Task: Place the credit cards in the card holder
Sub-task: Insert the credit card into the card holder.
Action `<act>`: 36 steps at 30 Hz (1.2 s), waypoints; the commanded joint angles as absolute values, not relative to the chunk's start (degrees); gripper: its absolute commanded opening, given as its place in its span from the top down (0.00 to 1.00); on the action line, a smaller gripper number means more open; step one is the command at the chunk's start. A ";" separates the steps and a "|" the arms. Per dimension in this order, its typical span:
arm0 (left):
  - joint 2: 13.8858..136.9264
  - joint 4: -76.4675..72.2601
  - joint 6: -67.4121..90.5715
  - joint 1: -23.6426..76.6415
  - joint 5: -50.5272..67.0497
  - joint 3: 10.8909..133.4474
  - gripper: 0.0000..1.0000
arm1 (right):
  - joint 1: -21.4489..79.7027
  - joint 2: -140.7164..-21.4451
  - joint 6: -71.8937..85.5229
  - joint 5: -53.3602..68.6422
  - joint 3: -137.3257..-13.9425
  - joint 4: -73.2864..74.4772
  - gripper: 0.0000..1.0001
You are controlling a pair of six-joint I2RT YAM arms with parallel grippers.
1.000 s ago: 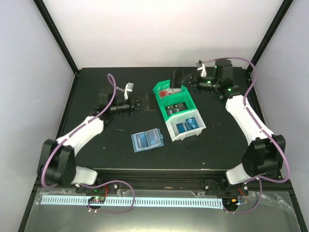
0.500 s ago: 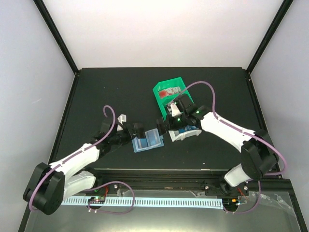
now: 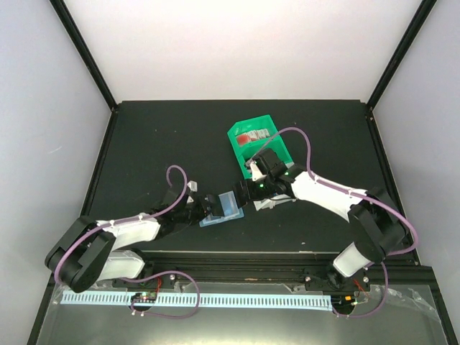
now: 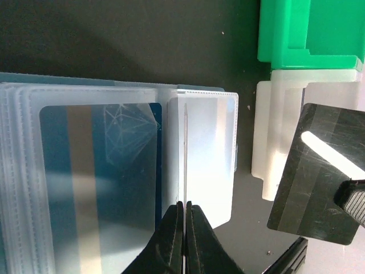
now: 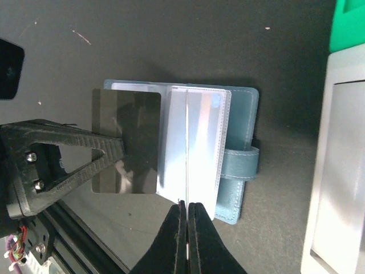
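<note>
The card holder (image 5: 245,125) lies open on the bench (image 3: 158,144), near the front edge and just beside the white bin (image 4: 274,131), between your two claws. The left claw (image 4: 185,208) is closed fully on the first dark card (image 5: 137,125), which hangs flat above the left half of the holder. The right claw (image 5: 187,204) is also pressed together, on the second dark card (image 4: 311,188). This card is held up close to the holder on the bin side, and in the right wrist view you see it only edge-on.

I judge that the step now is to slide one card into a free sleeve. Please move one arm at a time, because the claws are very near each other. Bring the card's leading edge low and parallel to the sleeve mouth, then push slowly. The holder looks light and nothing pins it, so it may slide or the clear sleeves (image 5: 202,142) may fold. To which side the sleeves open I cannot tell. Do not release before most of the card is inside.

About the containers: one sleeve on the left already contains a blue card (image 4: 131,188). The green bin (image 3: 233,141) shows red-and-white cards (image 3: 251,136) in its far compartment. Its nearer part and the inside of the white bin are hidden under the right arm.
</note>
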State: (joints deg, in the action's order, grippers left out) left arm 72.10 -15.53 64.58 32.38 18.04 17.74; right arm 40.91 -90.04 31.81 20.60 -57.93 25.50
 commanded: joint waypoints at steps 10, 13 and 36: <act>71.58 -15.12 66.56 33.63 13.63 17.74 0.98 | 41.62 -96.05 30.37 24.09 -57.22 20.14 0.99; 72.88 -16.43 66.69 33.62 14.23 17.58 0.99 | 41.64 -97.14 30.65 22.60 -57.17 20.59 0.99; 83.14 -29.27 67.02 35.64 17.33 16.67 0.98 | 41.65 -99.16 31.94 17.13 -55.28 22.14 0.99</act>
State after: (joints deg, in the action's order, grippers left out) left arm 81.43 -26.24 67.13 34.79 16.03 17.32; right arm 41.39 -97.47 31.57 20.47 -56.49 21.80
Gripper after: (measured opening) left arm 0.019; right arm 0.018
